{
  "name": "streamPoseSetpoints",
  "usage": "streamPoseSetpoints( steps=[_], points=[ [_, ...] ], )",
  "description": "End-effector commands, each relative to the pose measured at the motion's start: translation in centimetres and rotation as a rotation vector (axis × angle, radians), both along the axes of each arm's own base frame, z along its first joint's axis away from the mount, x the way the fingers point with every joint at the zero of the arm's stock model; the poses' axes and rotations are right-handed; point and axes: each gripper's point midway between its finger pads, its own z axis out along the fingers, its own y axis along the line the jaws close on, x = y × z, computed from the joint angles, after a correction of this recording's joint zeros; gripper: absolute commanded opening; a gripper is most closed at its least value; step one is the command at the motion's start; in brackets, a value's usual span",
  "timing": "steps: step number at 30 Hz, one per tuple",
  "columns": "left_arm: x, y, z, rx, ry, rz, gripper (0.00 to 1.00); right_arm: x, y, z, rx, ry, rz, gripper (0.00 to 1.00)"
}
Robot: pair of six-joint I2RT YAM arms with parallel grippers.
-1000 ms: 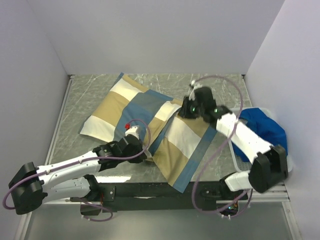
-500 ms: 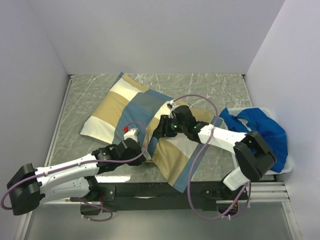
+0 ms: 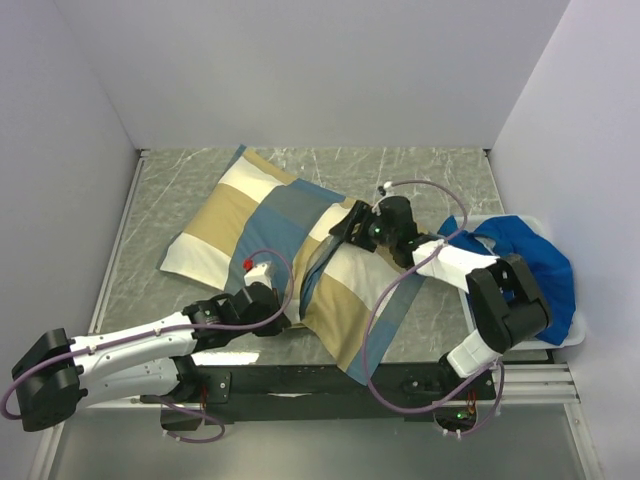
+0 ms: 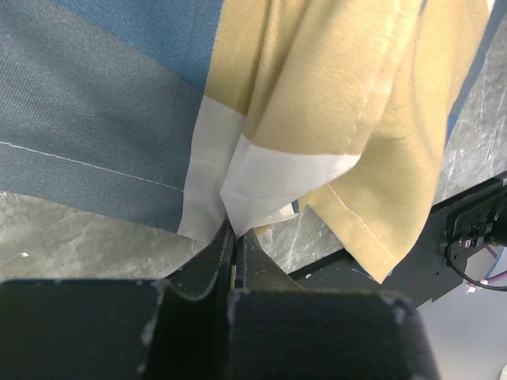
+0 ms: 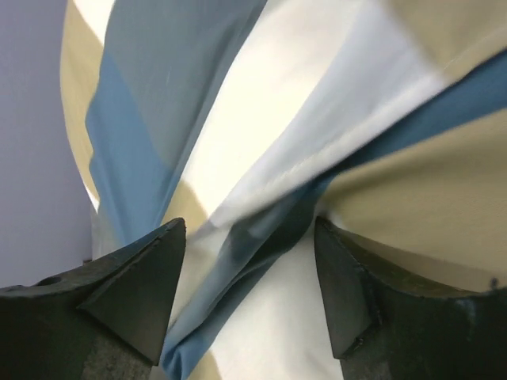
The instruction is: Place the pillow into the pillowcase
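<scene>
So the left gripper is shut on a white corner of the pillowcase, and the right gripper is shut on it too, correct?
Not quite. The left gripper is shut on a white corner of the pillowcase, but the right gripper is open. The right wrist view shows its fingers wide apart, pinching nothing.

A grey marbled table (image 3: 180,190) fills the floor of the scene; plain white walls (image 3: 300,70) stand at its left, far and right sides; at the right edge, a white tray (image 3: 577,336) holds a heaped bright blue cloth (image 3: 530,262).
</scene>
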Motion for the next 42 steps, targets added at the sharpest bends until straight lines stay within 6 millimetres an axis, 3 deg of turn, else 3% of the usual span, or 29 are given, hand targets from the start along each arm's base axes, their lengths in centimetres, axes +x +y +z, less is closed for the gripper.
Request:
streamPoseSetpoints(
  steps=[1, 2, 4, 7, 11, 14, 19, 21, 24, 28, 30, 34, 37, 38, 39, 42],
  points=[
    [-2.0, -0.3, -1.1, -0.011, 0.069, -0.044, 0.01, 3.1, -1.5, 0.3, 0.045, -0.014, -0.052, 0.75],
    [-2.0, -0.3, -1.2, -0.011, 0.070, -0.044, 0.01, 3.9, -2.2, 0.3, 0.058, -0.007, -0.066, 0.75],
    [-2.0, -0.5, -0.8, -0.014, 0.062, -0.053, 0.01, 4.6, -1.5, 0.4, 0.085, 0.019, -0.035, 0.75],
    [-1.7, -0.5, -0.1, -0.002, 0.040, -0.057, 0.12, 5.2, -1.3, 0.9, 0.118, 0.027, -0.040, 0.75],
    [-1.3, -0.3, 1.5, 0.008, 0.005, -0.063, 0.40, 5.7, -1.9, 1.8, 0.156, 0.021, -0.087, 0.68],
    [-1.1, -0.2, 3.4, 0.001, -0.027, -0.076, 0.52, 5.9, -2.9, 2.5, 0.183, 0.018, -0.128, 0.56],
    [-0.1, -0.8, 8.5, -0.036, -0.138, -0.107, 0.61, 7.1, -3.8, 3.6, 0.232, 0.018, -0.162, 0.51],
    [0.7, -1.3, 9.7, -0.022, -0.177, -0.120, 0.65, 7.6, -3.3, 3.8, 0.254, 0.026, -0.149, 0.51],
    [1.6, -2.6, 9.6, 0.033, -0.188, -0.155, 0.67, 7.9, -2.7, 3.8, 0.294, 0.044, -0.133, 0.51],
    [3.0, -3.0, 7.4, 0.169, -0.192, -0.142, 0.65, 7.6, -1.9, 4.0, 0.349, 0.058, -0.111, 0.51],
    [3.6, -3.3, 6.5, 0.232, -0.199, -0.129, 0.58, 7.0, -1.4, 4.1, 0.372, 0.061, -0.096, 0.51],
    [4.5, -3.9, 5.9, 0.300, -0.226, -0.114, 0.55, 5.5, -0.4, 4.0, 0.366, 0.063, -0.075, 0.52],
    [5.7, -3.7, 6.1, 0.366, -0.258, -0.073, 0.37, 4.4, -0.1, 3.6, 0.380, 0.071, -0.064, 0.52],
    [5.7, -3.6, 6.1, 0.379, -0.259, -0.075, 0.22, 4.2, 0.0, 3.0, 0.373, 0.086, -0.065, 0.53],
    [5.9, -3.8, 6.5, 0.371, -0.265, -0.070, 0.15, 4.0, 0.1, 2.6, 0.362, 0.091, -0.057, 0.53],
    [5.5, -3.9, 7.6, 0.347, -0.280, -0.064, 0.07, 3.6, 0.0, 1.8, 0.361, 0.102, -0.059, 0.53]
  ],
)
